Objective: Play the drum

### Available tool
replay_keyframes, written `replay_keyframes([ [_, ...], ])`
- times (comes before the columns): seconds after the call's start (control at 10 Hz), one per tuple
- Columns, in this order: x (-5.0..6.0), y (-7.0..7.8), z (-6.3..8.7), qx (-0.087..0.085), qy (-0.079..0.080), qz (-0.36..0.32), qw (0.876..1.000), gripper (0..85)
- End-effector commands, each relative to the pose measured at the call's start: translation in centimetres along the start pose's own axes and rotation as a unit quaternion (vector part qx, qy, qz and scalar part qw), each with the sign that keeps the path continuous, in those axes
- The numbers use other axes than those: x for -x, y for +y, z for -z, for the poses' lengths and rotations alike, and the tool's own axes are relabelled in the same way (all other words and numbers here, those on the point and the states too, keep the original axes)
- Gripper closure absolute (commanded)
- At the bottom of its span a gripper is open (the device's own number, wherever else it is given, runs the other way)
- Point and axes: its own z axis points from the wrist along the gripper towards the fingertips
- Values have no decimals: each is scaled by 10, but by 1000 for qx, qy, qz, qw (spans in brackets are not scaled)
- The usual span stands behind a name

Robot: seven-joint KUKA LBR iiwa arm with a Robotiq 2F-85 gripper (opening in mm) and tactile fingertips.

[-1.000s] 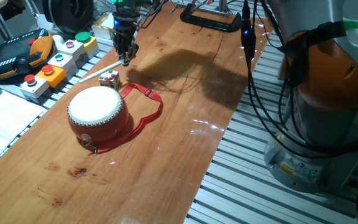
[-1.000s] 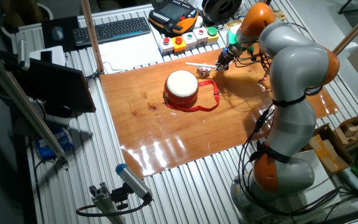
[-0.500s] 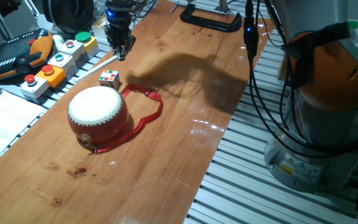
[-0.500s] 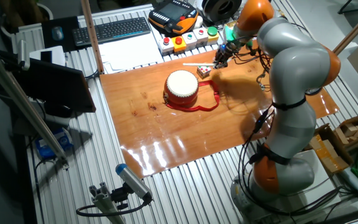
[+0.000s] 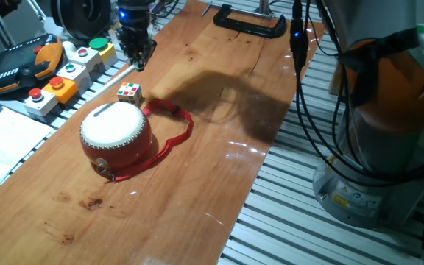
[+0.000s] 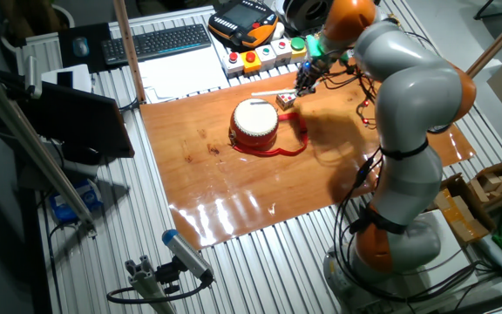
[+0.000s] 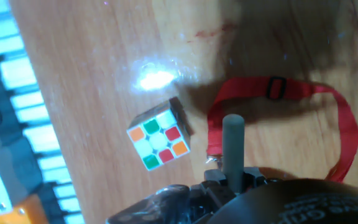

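Your gripper (image 5: 137,60) hangs fingers-down over the far edge of the wooden board (image 5: 219,140), right next to the button box (image 5: 65,70). It sits above the surface and apart from the drum. In the other fixed view the arm (image 6: 408,131) rises from its base, bends over the table and reaches across to that same far edge, with the gripper (image 6: 303,80) just past the cube.

In the hand view you see a grey stick (image 7: 232,149) poking out from the gripper body, pointing out along the view. The fingers look closed around it at the base, but the clamp itself is hidden in the dark blur at the bottom of the frame, so you cannot tell for sure.

The drum (image 5: 115,132) sits upright on the board, toward the far-left part, skin side up. Its red strap (image 5: 175,125) loops out on the board to the side. The multicoloured cube (image 5: 129,92) lies between the drum and the gripper, near the drum but not touching it. In the hand view the cube (image 7: 159,142) lies just beside the strap (image 7: 278,93); the drum body is out of that frame.
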Motion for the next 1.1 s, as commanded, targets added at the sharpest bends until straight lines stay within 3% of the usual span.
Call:
replay_keyframes([
  [0.0, -1, -1, 1, -5, -1, 22, 1000, 843],
  [0.4, 2, -6, 1, -12, -35, 91, 995, 843],
  [0.8, 0, -7, 0, -12, -36, 103, 994, 843],
  [1.0, 0, -6, 0, 1, -61, 108, 992, 843],
])
